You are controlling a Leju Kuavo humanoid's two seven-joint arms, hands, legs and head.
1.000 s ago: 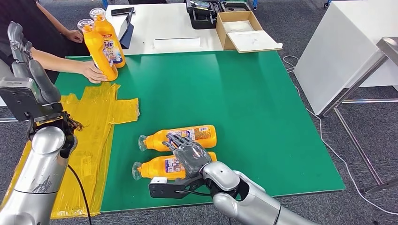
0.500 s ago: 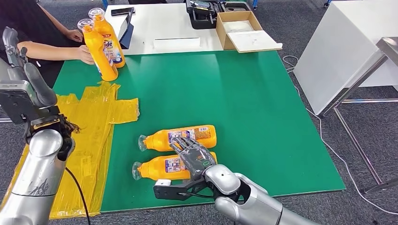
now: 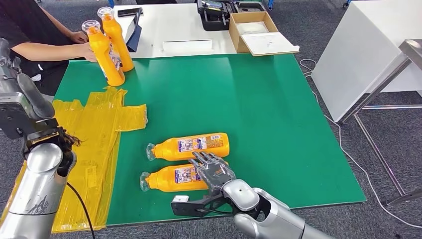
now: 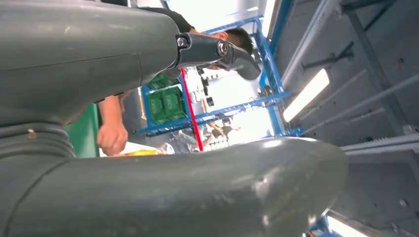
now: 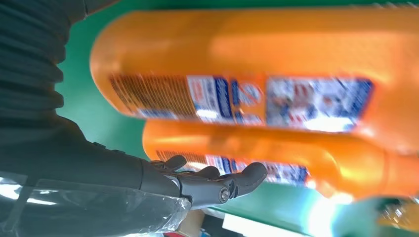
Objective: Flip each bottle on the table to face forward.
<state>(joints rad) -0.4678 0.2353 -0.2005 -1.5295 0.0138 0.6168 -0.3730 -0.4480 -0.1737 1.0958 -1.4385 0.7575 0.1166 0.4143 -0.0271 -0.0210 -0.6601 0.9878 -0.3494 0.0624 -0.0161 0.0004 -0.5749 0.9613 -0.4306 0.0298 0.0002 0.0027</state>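
Right hand [image 3: 213,170], low centre of the head view: fingers spread, lying over the base end of the nearer lying bottle [image 3: 171,179]. Whether the fingers press the plastic or hover just above it, I cannot tell. Nothing is clasped in the hand. In the right wrist view the hand [image 5: 207,180] shows extended fingers beside the nearer lying bottle [image 5: 276,158], with the farther lying bottle [image 5: 237,64] alongside it (both blurred, printed labels facing the camera).

The farther lying bottle [image 3: 189,146] lies on its side just beyond the nearer one, roughly parallel, caps toward the frame's left, labels up. In the head view the fingertips overlap its near edge.

Two upright bottles stand at the upper left corner of the green desk [image 3: 259,109]: front upright bottle [image 3: 103,54] and rear upright bottle [image 3: 115,39], touching or nearly so. A person's hand [image 3: 91,51] rests against the front one.

Left hand [image 3: 11,74] is raised at the left edge of the frame; the left wrist view shows its fingers [image 4: 217,49] extended, holding nothing.

Surface: green mat with a yellow plastic sheet [image 3: 99,134] draped over its left side. Behind it, a white table [image 3: 184,25] carries an open cardboard box [image 3: 256,32]. Floor is grey carpet [image 3: 348,164].
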